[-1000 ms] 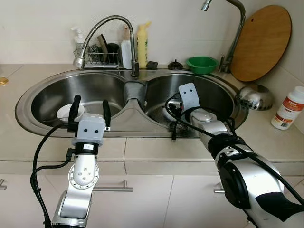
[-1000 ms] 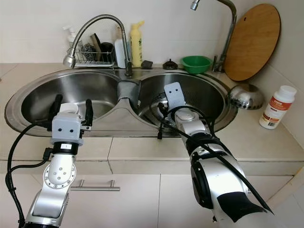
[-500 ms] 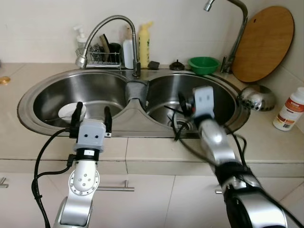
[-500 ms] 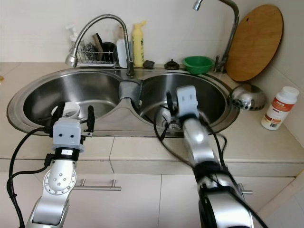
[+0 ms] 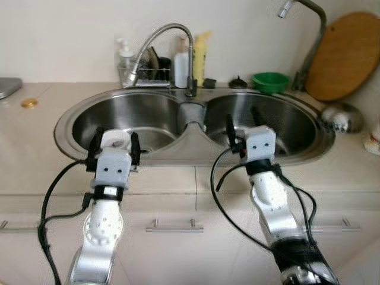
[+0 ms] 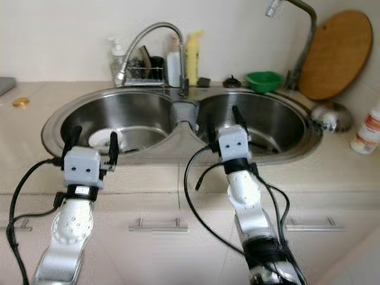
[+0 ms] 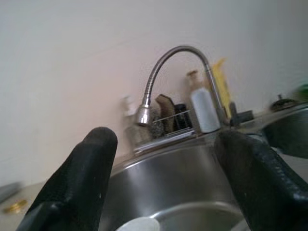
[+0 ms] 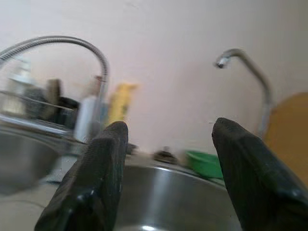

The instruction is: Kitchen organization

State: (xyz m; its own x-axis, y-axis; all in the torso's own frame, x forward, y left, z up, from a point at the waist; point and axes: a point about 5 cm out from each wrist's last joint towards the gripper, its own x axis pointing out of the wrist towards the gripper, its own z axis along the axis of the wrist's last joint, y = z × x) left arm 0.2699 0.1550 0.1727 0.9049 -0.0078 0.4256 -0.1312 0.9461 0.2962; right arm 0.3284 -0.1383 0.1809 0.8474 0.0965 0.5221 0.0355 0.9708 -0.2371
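Head stereo pair looks forward and down on the double sink point(image 5: 178, 127) from in front of the counter. Each wrist camera sits low at the front rim, facing the back wall. All views share the flexible faucet point(image 7: 168, 62) and yellow bottle point(image 8: 118, 103).

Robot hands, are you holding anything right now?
Nothing. The left hand and right hand are both open and empty, hovering at the front of the sink.
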